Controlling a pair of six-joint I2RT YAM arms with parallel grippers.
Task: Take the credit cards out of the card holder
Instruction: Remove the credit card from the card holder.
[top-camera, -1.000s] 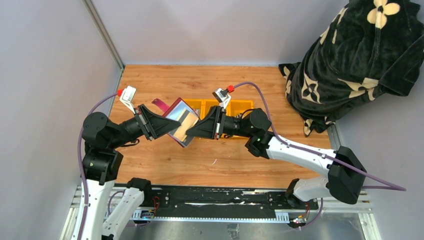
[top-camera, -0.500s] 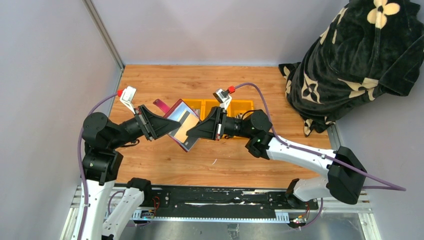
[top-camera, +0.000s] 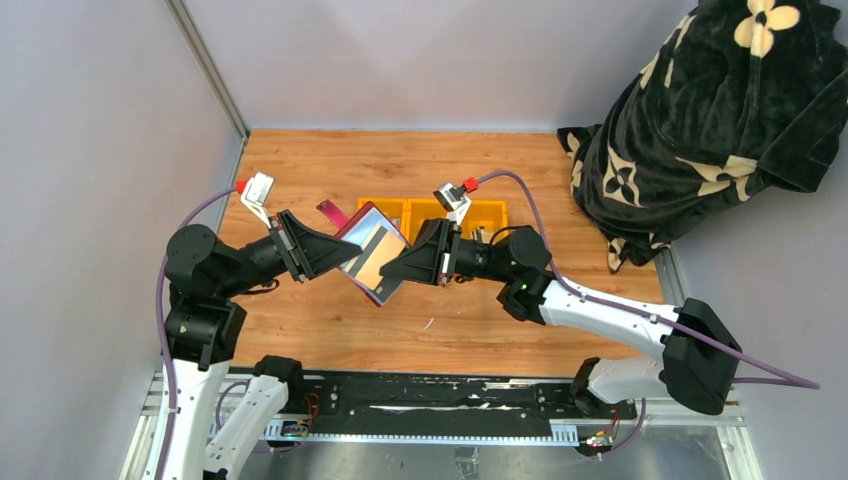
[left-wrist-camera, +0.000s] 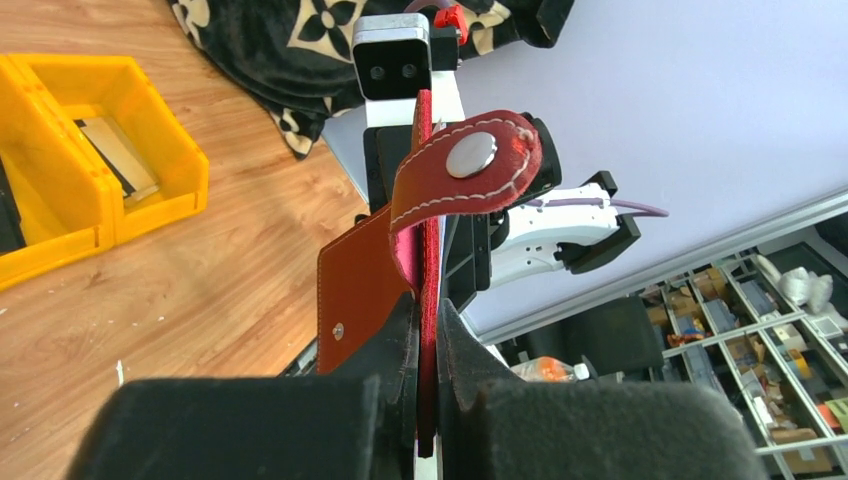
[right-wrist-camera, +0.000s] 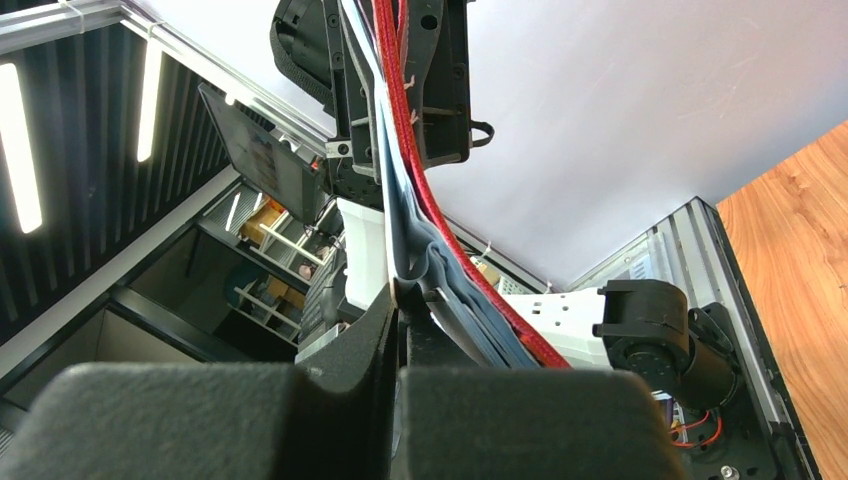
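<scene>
The right gripper (right-wrist-camera: 400, 300) is pinched fully closed on a thin grey layer (right-wrist-camera: 398, 215) that runs out of the card holder's edge and down between its fingers. From here I cannot say whether that layer is the end of a credit card or only one of the see-through sleeves. The card holder (top-camera: 366, 235) hangs open in the air above the wooden table (top-camera: 330, 160), tilted with its inner face up, bridging the gap between the two arms. On its opposite side the left gripper (left-wrist-camera: 427, 345) is clamped shut on the maroon cover, and the closure tab (left-wrist-camera: 468, 160) with its snap sticks out beyond the fingers. A tan-gold card (top-camera: 372, 260) shows as a slanted band in the open face, though I cannot make out exactly which way its long side runs. What matters is the line between the two grippers. The right one sits at the free edge, nearest to whatever slides out, so I'd judge the pull should go straight back toward its own arm while the left merely holds firm. The yellow tray (top-camera: 498, 213) rests on the table just beyond the right gripper, and what looks like a pale card (left-wrist-camera: 115, 152) lies in one compartment.
</scene>
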